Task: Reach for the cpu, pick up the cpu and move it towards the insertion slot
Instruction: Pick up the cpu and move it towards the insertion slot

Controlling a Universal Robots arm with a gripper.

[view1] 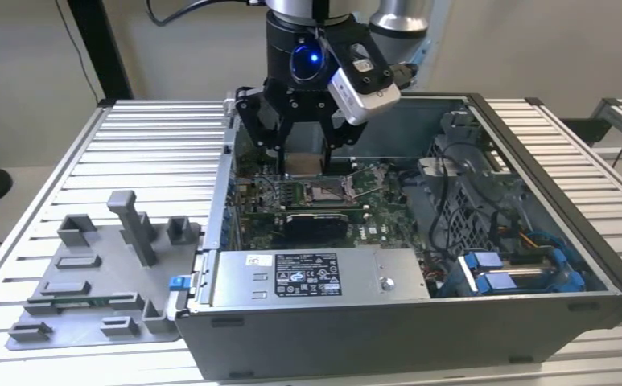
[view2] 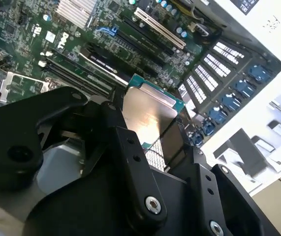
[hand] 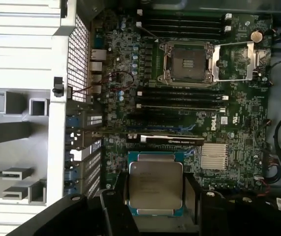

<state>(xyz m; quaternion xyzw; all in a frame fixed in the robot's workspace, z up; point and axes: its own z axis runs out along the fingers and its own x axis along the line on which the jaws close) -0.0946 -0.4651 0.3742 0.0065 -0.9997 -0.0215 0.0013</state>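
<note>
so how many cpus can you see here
1: the cpu sits between the jaws of the gripper, above the motherboard. The insertion slot looks empty. Others could be hidden under the gripper.

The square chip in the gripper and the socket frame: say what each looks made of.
The silvery square cpu: brushed metal lid, dull sheen, on a green board-like rim. The square insertion slot: probably bright steel frame, glinting edges, around a dark matte centre, likely plastic.

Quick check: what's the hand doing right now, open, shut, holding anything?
Hand: shut on the cpu, held above the motherboard, short of the insertion slot.
</note>
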